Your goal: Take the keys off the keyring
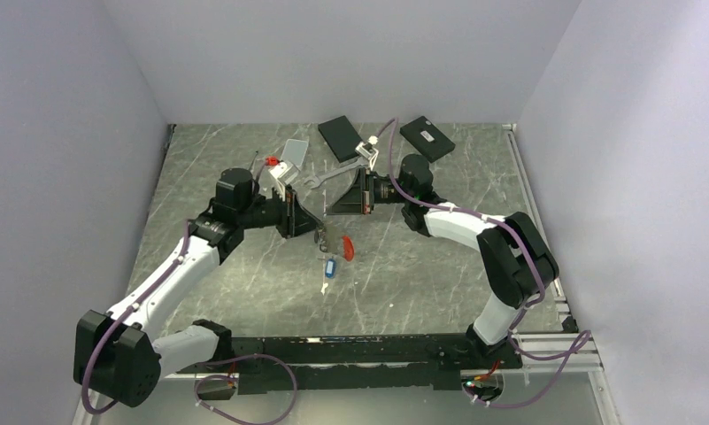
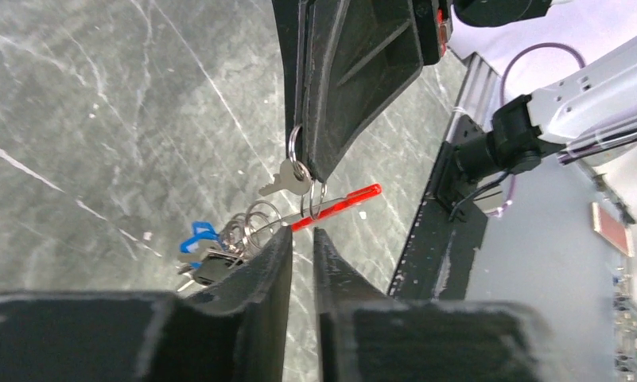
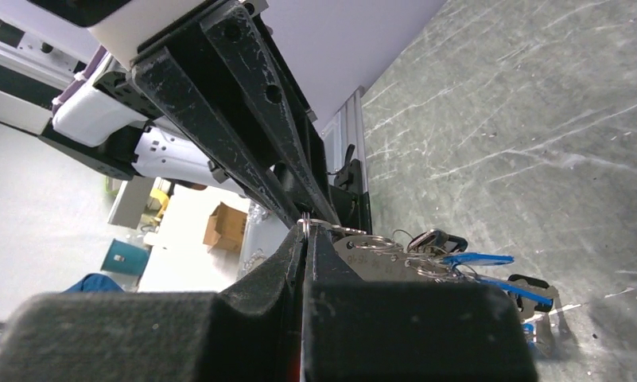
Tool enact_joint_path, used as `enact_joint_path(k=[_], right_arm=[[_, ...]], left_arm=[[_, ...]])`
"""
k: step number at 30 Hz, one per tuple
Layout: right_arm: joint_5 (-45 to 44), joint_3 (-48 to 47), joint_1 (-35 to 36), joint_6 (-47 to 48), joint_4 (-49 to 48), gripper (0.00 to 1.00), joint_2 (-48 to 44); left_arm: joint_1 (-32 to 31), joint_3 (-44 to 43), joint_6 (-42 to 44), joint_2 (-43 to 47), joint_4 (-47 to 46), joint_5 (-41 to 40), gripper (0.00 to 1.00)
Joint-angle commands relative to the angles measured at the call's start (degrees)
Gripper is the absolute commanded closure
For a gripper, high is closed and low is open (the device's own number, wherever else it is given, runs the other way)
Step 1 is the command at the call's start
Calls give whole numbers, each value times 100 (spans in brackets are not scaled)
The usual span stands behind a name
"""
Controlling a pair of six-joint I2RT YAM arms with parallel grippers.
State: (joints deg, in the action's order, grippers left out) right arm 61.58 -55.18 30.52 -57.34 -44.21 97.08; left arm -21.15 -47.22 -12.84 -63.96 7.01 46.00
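The keyring (image 1: 348,245) is a red clip with thin metal rings, held just above the table centre. My right gripper (image 1: 333,221) is shut on one thin ring (image 3: 305,224); in the left wrist view that ring (image 2: 294,151) hangs from its black fingertips with a silver key (image 2: 285,182) and the red clip (image 2: 340,200). The keys (image 2: 197,237) with blue heads hang low in a bunch of rings, also in the right wrist view (image 3: 475,259). My left gripper (image 2: 301,235) is just under the rings, jaws a narrow slit apart with nothing between them.
A blue key (image 1: 329,266) and a small one (image 1: 324,285) are below the grippers. A silver wrench (image 1: 326,177), two black boxes (image 1: 342,137) (image 1: 427,137) and a grey plate (image 1: 293,152) lie at the back. A black rail (image 1: 350,350) runs along the near edge.
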Motion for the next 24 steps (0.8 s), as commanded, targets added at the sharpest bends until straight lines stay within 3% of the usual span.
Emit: enact_joint_path(k=[1,7,13,16,19,24], right_arm=[[15,8,-11,-270,-640,100,-165],[32,7,43,-98,-483,100,-233],[63,-28,174,-8,-422,100,-243],[52,-28,182,-23,-424,100,-228],[28,-43,171,22,-342,100,-225],[-198,-1,-8,24,-151,100,-208]], left_arm=[[-3,85,-240,127,-429,421,73],[-37,-69,-130,30,-573,505,68],[-65,-165,-209,-84,-838,375,72],[-73,-236,-212,-92,-806,377,80],[-65,-246,-221,-52,-737,296,99],[14,-160,-539,43,-723,-38,100]])
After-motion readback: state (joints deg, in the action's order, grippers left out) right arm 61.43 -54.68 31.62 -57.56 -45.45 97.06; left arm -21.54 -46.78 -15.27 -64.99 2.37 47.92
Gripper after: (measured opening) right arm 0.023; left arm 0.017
